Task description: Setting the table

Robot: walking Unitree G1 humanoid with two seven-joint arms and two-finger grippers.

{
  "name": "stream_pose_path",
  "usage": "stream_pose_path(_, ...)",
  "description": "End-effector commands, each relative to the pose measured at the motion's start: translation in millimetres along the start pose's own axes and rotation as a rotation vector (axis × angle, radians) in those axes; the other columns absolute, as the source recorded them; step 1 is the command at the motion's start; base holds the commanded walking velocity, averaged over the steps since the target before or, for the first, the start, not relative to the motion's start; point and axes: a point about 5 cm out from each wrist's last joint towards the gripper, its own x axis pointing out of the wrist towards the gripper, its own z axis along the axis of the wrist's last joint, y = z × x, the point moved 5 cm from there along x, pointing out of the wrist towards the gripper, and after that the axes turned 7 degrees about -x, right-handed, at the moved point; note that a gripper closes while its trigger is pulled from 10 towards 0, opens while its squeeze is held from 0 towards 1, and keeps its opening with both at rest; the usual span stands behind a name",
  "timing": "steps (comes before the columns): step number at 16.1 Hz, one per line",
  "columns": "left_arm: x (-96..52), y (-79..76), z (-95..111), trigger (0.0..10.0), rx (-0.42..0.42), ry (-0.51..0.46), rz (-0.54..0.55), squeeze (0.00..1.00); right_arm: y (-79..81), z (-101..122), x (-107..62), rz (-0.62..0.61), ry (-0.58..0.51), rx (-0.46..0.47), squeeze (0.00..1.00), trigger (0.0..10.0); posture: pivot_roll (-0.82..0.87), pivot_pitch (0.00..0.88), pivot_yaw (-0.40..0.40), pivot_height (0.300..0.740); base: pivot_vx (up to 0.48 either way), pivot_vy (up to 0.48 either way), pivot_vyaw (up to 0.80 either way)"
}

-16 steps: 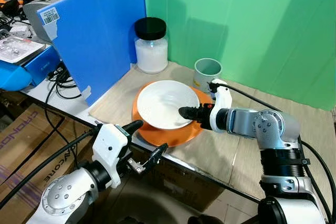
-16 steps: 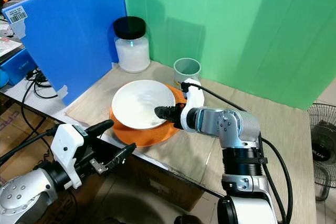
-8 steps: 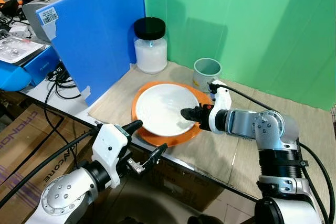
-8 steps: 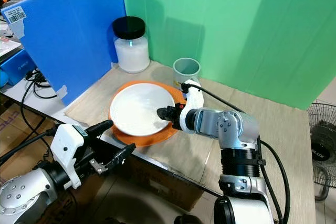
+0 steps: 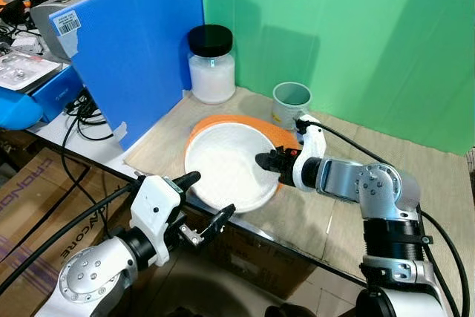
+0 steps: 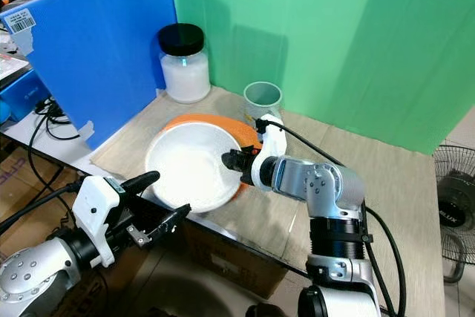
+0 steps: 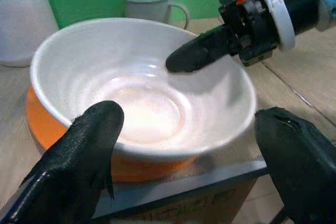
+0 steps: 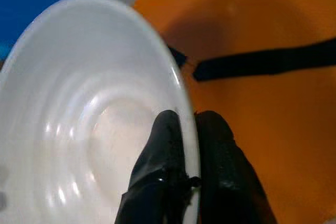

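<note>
White bowl [image 5: 226, 168] pinched at its rim by the right gripper [image 5: 269, 162], one finger inside, one outside: a grip for carrying without touching the inside much. Tilted toward the table's near edge, lifted over the orange plate [image 5: 256, 125] and overlapping it. Likely being taken off the plate to lay its own place. Left gripper [image 5: 210, 202] spread wide and empty above the table edge [image 5: 297, 254], by the bowl's near side. Green mug [image 5: 292, 102] and white jar [image 5: 212, 64] standing behind, apart from the bowl.
</note>
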Motion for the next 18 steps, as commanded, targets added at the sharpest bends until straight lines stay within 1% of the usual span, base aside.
stream_pose_path(1,-0.6,2.5,0,10.0,0.015,0.008,0.007,0.0,5.8,11,-6.4,0.041,-0.069,0.003,0.0,0.0,-0.06,0.015,0.02,0.74,0.0,0.0,0.0)
stream_pose_path(2,-0.9,2.7,0,10.0,0.015,0.009,0.008,0.0,6.6,14,-8.1,0.049,-0.087,0.01,0.0,0.0,-0.06,0.015,0.021,0.74,0.0,0.0,0.0)
stream_pose_path(3,-1.6,3.2,0,10.0,0.016,0.011,0.01,0.0,9.2,19,-13.0,0.082,-0.134,0.048,0.0,0.0,-0.06,0.014,0.025,0.74,0.0,0.0,0.0)
stream_pose_path(4,-1.8,3.6,0,10.0,0.017,0.011,0.01,0.0,9.8,23,-16.7,0.092,-0.168,0.044,0.0,0.0,-0.07,0.014,0.026,0.74,0.0,0.0,0.0)
stream_pose_path(5,-1.6,3.9,0,10.0,0.018,0.011,0.01,0.0,10.0,27,-19.8,0.095,-0.197,0.031,0.0,0.0,-0.07,0.014,0.03,0.74,0.0,0.0,0.0)
stream_pose_path(6,-0.1,6.5,2,10.0,0.026,-0.001,0.028,0.0,10.6,38,-30.1,0.093,-0.276,-0.038,0.0,0.0,-0.06,0.012,0.027,0.74,0.0,0.0,-0.8)
stream_pose_path(7,0.7,9.0,4,10.0,0.03,-0.01,0.045,0.0,10.5,42,-36.1,0.088,-0.307,-0.061,0.0,1.1,-0.06,0.011,0.027,0.74,0.0,0.0,-0.8)
stream_pose_path(8,3.4,15.7,8,10.0,0.045,-0.034,0.098,0.0,5.0,55,-51.1,0.053,-0.404,-0.067,0.0,10.0,-0.07,0.01,0.027,0.74,0.0,0.0,-0.79)
stream_pose_path(9,6.2,19.5,11,10.0,0.057,-0.057,0.138,0.0,-0.1,65,-66.8,0.013,-0.488,-0.091,0.0,10.0,-0.08,0.007,0.037,0.74,0.0,0.0,-0.79)
stream_pose_path(10,9.2,20.1,15,10.0,0.074,-0.08,0.164,0.0,-2.6,70,-81.7,-0.025,-0.551,-0.129,0.0,10.0,-0.08,0.007,0.037,0.74,0.0,0.0,-0.79)
stream_pose_path(11,10.1,20.2,16,10.0,0.077,-0.088,0.174,0.0,-2.7,71,-86.5,-0.034,-0.571,-0.139,0.0,10.0,-0.09,0.006,0.048,0.74,0.0,0.0,-0.79)
stream_pose_path(13,15.5,16.9,23,10.0,0.065,-0.139,0.205,0.0,-0.8,69,-100.8,-0.054,-0.62,-0.18,0.0,10.0,-0.11,0.001,0.062,0.74,0.0,0.0,-0.79)
stream_pose_path(15,22.3,14.6,26,10.0,0.055,-0.176,0.245,0.0,-7.3,63,-107.9,-0.093,-0.641,-0.166,0.0,10.0,-0.11,0.0,0.062,0.74,0.0,0.0,-0.79)
stream_pose_path(16,29.5,15.9,20,10.0,0.051,-0.164,0.278,0.0,-17.4,54,-108.9,-0.135,-0.636,-0.127,0.0,10.0,-0.13,0.0,0.06,0.74,0.0,0.0,-0.78)
stream_pose_path(17,31.1,19.0,19,10.0,0.064,-0.159,0.305,0.0,-19.6,51,-108.6,-0.146,-0.634,-0.118,0.0,10.0,-0.13,0.0,0.059,0.74,0.0,0.0,-0.78)
stream_pose_path(18,29.1,28.1,17,10.0,0.077,-0.144,0.369,0.0,-19.4,50,-107.7,-0.165,-0.636,-0.144,0.0,10.0,-0.13,0.0,0.055,0.74,0.0,0.0,-0.78)
